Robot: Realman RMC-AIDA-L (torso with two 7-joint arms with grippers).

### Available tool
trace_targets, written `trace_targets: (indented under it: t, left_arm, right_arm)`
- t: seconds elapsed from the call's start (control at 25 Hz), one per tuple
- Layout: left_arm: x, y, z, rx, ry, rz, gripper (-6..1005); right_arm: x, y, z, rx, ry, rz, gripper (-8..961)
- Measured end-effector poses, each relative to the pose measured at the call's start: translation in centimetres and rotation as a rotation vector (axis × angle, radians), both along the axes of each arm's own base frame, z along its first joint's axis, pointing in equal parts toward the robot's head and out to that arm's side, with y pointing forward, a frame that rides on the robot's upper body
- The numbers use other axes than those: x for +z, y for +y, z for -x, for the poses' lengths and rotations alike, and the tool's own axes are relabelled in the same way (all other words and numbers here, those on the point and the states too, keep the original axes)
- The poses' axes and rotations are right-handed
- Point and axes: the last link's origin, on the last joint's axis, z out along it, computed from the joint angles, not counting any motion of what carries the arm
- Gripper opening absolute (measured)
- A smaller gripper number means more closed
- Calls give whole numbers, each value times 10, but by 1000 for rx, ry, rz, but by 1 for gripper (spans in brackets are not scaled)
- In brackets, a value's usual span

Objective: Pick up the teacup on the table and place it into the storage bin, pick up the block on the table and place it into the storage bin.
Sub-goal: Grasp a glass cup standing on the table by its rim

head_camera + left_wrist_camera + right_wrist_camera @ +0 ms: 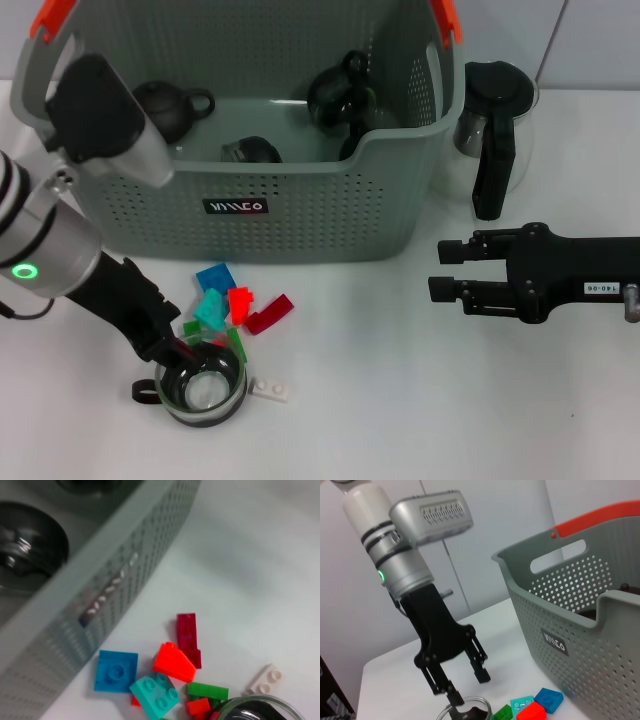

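Note:
The glass teacup point(201, 385) with a dark handle stands on the white table near the front left; its rim point(257, 707) also shows in the left wrist view. My left gripper point(176, 348) reaches down over the cup's back-left rim. In the right wrist view this left gripper point(468, 687) is open, one finger point(451, 696) down at the teacup's rim point(465, 713), the other beside it. Several coloured blocks point(228, 310) lie just behind the cup: blue point(116, 671), red point(174, 662), teal point(155, 694). The grey storage bin point(300, 215) stands behind them. My right gripper point(445, 270) hangs open at the right, holding nothing.
A white block point(272, 388) lies right of the cup. Inside the bin are black teapots point(172, 106) and other dark ware point(340, 92). A glass carafe point(495, 120) with a black handle stands right of the bin, behind my right arm.

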Motion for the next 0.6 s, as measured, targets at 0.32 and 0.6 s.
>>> trace_targets:
  t: [0.32, 0.6]
  left_arm:
    - [-21, 4, 12, 28, 42, 12, 642]
    - [-31, 6, 17, 51, 74, 19, 620]
  right_arm:
    - [-1, 0, 0, 2, 0, 4, 582]
    - [-1, 0, 1, 3, -1, 3, 582]
